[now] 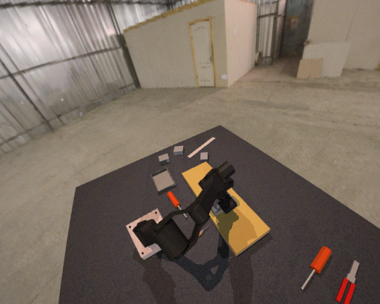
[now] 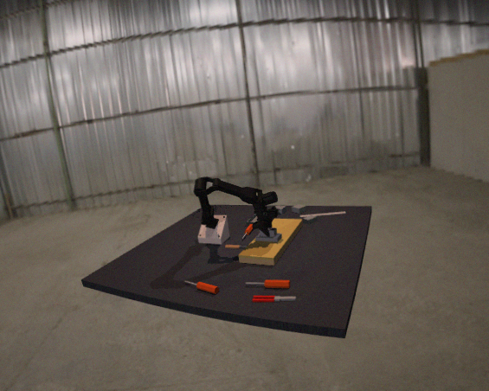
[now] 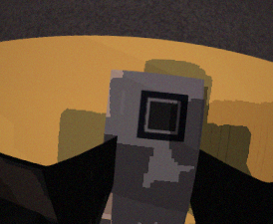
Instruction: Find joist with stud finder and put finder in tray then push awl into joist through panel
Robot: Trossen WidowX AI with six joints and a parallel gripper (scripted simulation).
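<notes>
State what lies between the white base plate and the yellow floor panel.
An orange-handled tool with a metal shaft and a small tan-handled tool, as the top view shows.

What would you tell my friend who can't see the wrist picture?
Black gripper fingers hold a gray stud finder with a dark square on top, over a yellow floor panel. Shadows fall on the panel, and a dark table top shows beyond it.

Corrugated metal wall (image 1: 88,40) (image 2: 178,108), dully lit; pale concrete floor (image 1: 115,134) (image 2: 113,355); framed door (image 1: 202,50) in a partition, probably plasterboard.
</notes>
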